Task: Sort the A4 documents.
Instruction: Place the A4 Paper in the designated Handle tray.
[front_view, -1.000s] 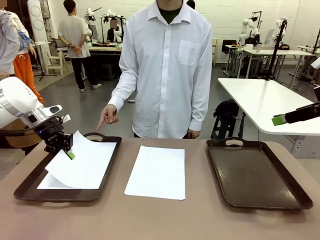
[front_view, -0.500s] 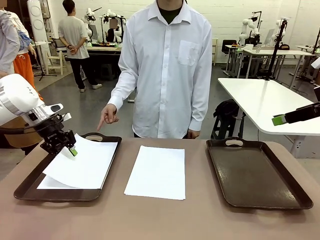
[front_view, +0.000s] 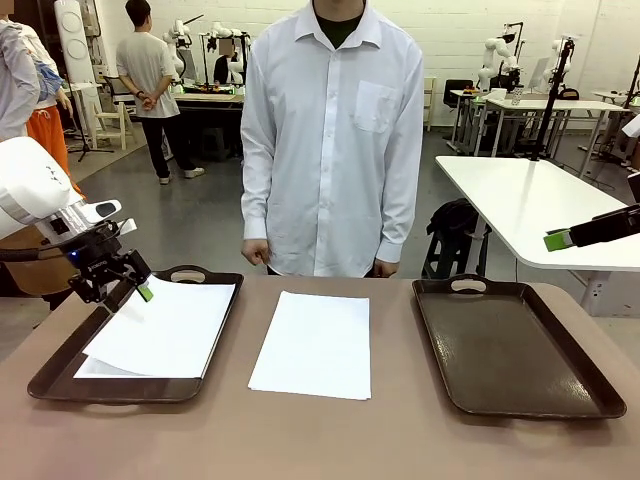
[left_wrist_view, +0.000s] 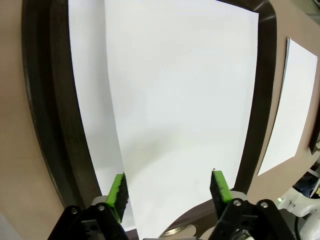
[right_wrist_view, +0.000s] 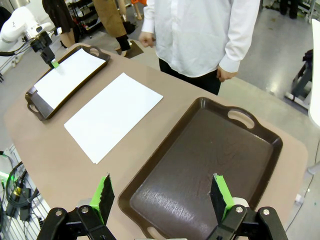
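Brown tabletop (front_view: 320, 440) with white A4 sheets (front_view: 160, 330) lying in the left tray (front_view: 50, 378), the left gripper (front_view: 128, 292) hanging spread wide over their far corner, a middle sheet (front_view: 312, 343) flat beside the right tray (front_view: 520, 345), and the right gripper (right_wrist_view: 162, 194), also spread wide, raised aside.

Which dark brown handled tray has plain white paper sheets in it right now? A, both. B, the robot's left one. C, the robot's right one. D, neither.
B: the white paper sheets lie in the left dark brown tray, while the right dark brown tray has a bare floor.
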